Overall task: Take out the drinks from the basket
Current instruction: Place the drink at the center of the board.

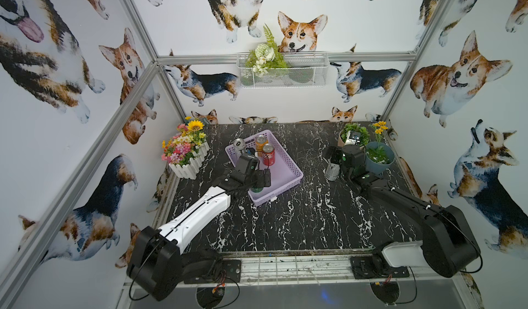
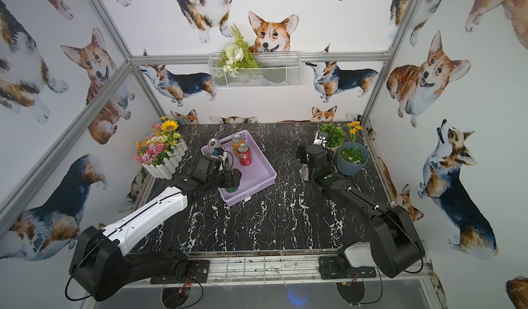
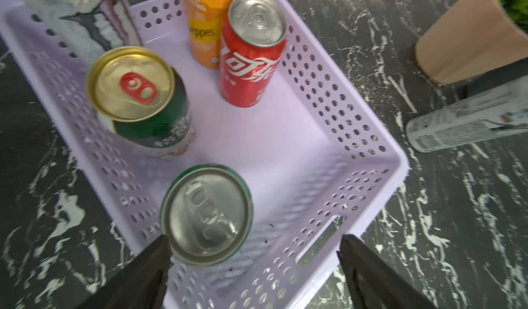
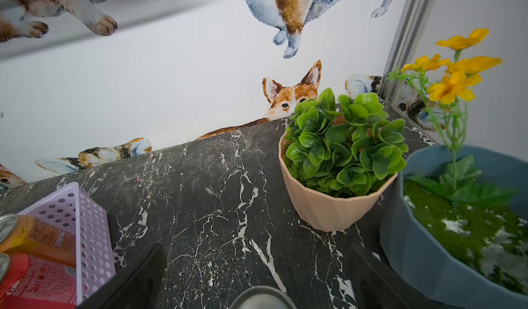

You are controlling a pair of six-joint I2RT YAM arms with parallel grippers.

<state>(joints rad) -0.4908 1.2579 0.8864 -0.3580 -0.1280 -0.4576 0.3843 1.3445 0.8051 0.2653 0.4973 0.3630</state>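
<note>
place: robot test booth | cues: aluminium frame (image 1: 217, 59), corgi wallpaper (image 1: 300, 34) (staged decor)

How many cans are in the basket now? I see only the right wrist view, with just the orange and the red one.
Observer: Five. The left wrist view shows a silver can, orange can, red can, gold-top green can and silver-top green can in the basket.
Operator: Where is the left hand?
Observer: Open, above the silver-top green can.
Operator: Does the last can, under my right hand, stand?
Observer: Yes, in a top view the last can stands upright on the table.
</note>
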